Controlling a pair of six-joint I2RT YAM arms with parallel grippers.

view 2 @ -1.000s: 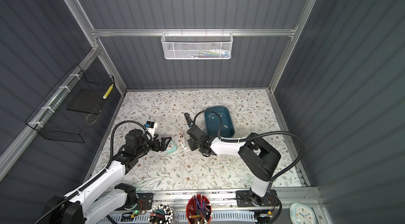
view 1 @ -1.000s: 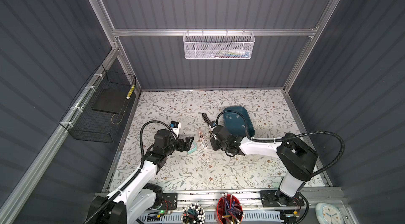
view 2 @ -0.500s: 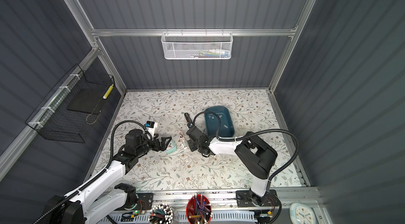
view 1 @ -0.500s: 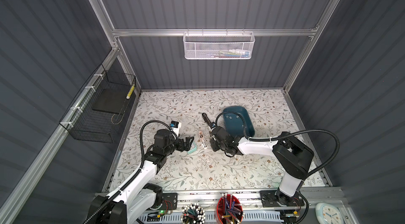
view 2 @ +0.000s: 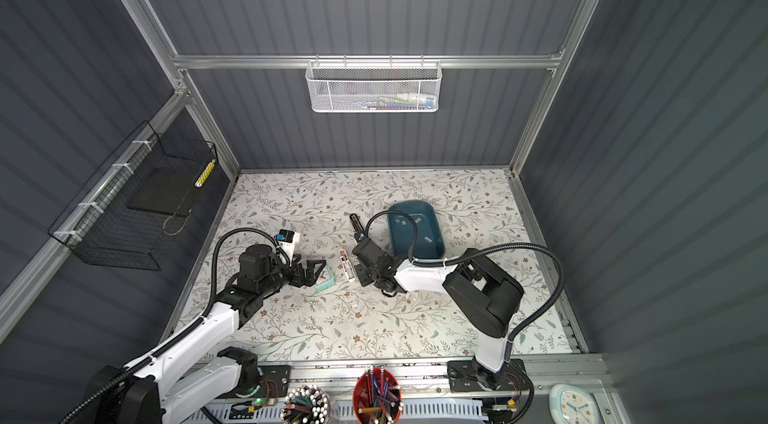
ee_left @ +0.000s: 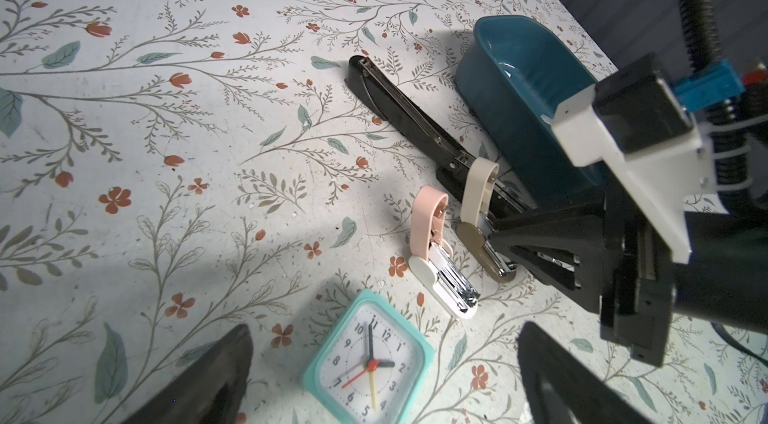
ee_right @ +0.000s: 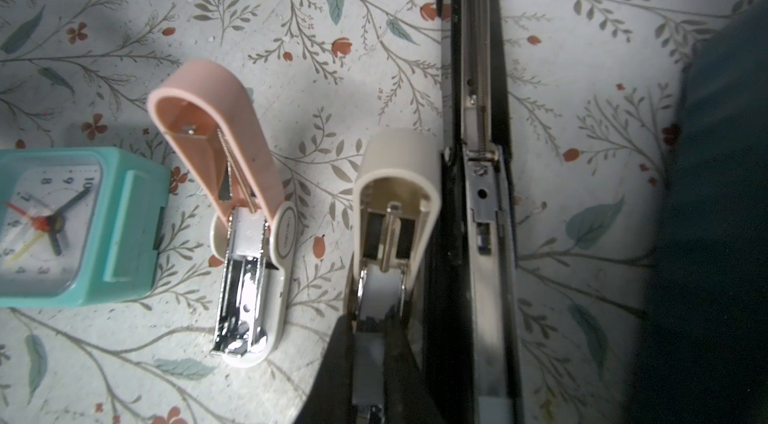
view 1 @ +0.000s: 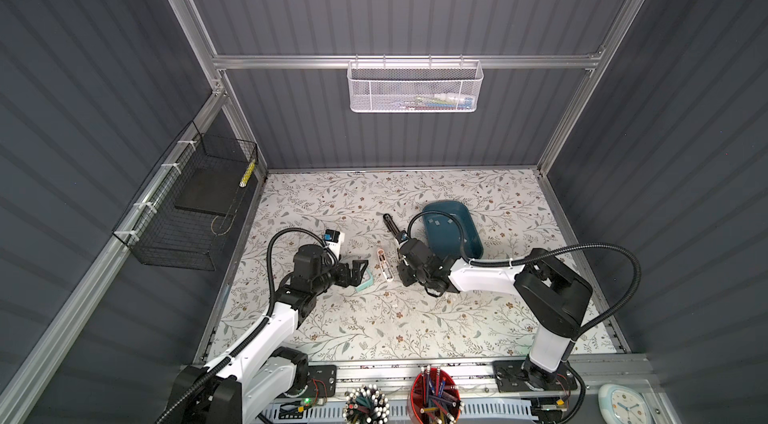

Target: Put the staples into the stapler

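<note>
Three staplers: one small pink plastic stapler [ee_left: 428, 218], one small beige plastic stapler [ee_left: 478, 189] and one long black metal stapler [ee_left: 395, 106]. One dark teal oblong plastic tray [ee_left: 511, 119] holds about four tiny flat grey staples [view 2: 428, 239], too small for a sure count. Two clocks: one square mint-green alarm clock [ee_left: 368, 364] on the tabletop [view 1: 374, 318], and one rounded pale blue clock [view 1: 623, 405] beyond its front right corner. Two wall baskets: one white mesh basket [view 1: 415, 87] and one black wire basket [view 1: 187, 214]. Two pencil holders past the front edge: one red cup [view 1: 436, 397] and one holder of black-and-white pencils [view 1: 368, 403].
</note>
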